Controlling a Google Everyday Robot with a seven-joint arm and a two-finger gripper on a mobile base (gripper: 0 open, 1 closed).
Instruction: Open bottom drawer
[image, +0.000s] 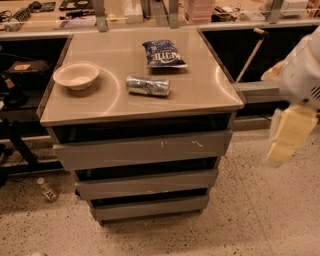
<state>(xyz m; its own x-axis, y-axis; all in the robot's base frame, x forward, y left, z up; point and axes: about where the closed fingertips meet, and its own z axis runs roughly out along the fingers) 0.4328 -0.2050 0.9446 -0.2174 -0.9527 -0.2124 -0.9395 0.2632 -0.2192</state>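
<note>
Camera view: the bottom drawer (150, 207) hides its inside behind its plain front. The gripper (290, 135) hangs blurred at right, and it is open.

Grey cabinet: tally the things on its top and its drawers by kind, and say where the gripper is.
Grey handleless drawers: 3 (widest scratched drawer, mid-sized drawer, narrowest bottom drawer)
White round bowl: 1
Blue crisp bag: 1
Dented silver can, on its side: 1
Total: 6
Gripper: to the right of the cabinet, above the floor, touching no drawer.
</note>
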